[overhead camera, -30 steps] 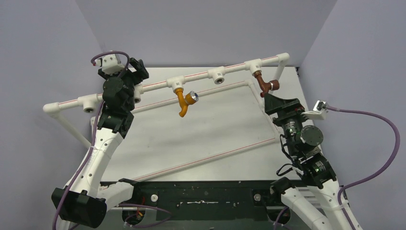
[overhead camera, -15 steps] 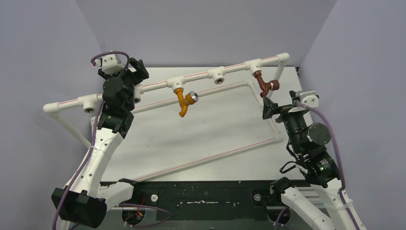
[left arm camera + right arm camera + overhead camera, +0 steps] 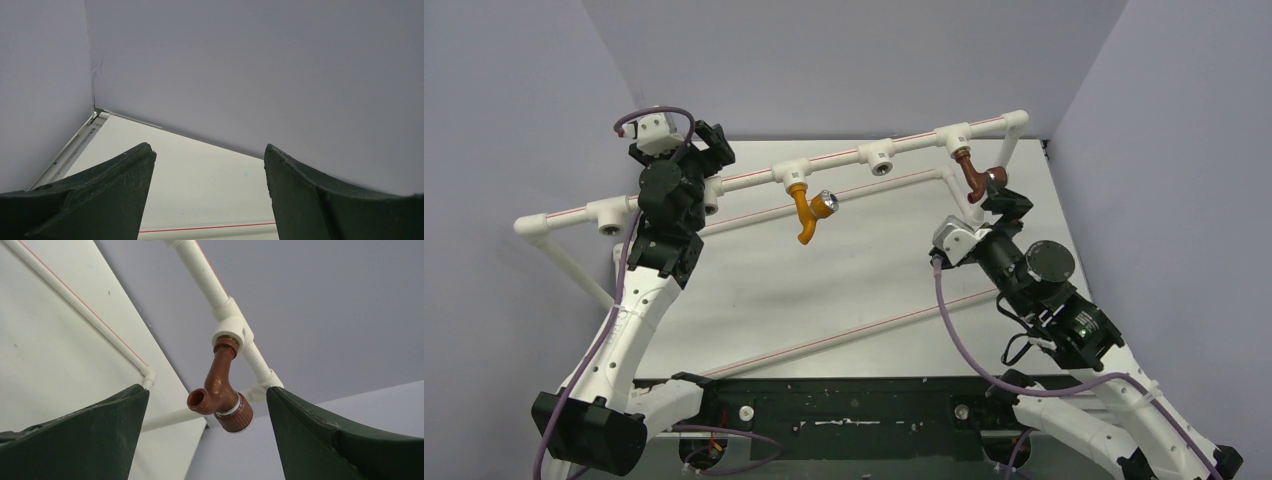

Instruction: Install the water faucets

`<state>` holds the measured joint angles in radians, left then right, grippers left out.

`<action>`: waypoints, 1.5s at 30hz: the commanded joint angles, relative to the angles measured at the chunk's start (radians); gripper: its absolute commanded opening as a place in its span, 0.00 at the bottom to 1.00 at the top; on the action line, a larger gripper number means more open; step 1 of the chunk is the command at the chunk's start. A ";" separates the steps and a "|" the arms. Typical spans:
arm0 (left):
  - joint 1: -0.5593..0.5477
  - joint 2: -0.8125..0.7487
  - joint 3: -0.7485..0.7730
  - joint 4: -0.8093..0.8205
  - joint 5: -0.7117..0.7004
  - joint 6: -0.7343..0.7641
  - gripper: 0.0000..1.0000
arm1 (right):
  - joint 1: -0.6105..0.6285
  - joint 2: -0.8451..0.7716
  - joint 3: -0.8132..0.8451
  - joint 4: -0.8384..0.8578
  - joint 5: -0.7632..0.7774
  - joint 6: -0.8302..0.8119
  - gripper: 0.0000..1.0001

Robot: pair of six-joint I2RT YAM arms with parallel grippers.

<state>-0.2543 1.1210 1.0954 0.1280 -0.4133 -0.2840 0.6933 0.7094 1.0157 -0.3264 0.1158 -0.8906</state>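
The red-brown faucet (image 3: 220, 385) hangs from the pipe (image 3: 205, 275), slanting down toward the right hand (image 3: 1004, 203), which reaches up beneath it, spread open

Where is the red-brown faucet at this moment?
Top view, far right: the red-brown faucet hangs from the rightmost T-socket of the pipe rail, just beyond the right gripper; its open fingers flank it untouched in the wrist view.

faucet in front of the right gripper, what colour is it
The faucet is dark red-brown. The right wrist view shows it best.
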 commanded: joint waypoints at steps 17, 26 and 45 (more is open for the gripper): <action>-0.019 0.049 -0.078 -0.271 0.044 -0.010 0.78 | 0.035 0.179 -0.192 0.597 0.418 -0.597 0.83; -0.019 0.046 -0.078 -0.270 0.050 -0.015 0.78 | -0.034 0.217 -0.180 0.605 0.416 -0.493 0.64; -0.019 0.042 -0.078 -0.271 0.052 -0.017 0.78 | -0.059 0.244 -0.071 0.556 0.368 0.371 0.00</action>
<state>-0.2543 1.1221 1.0958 0.1326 -0.4019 -0.2848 0.6468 0.9604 0.8734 0.1555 0.5381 -0.8848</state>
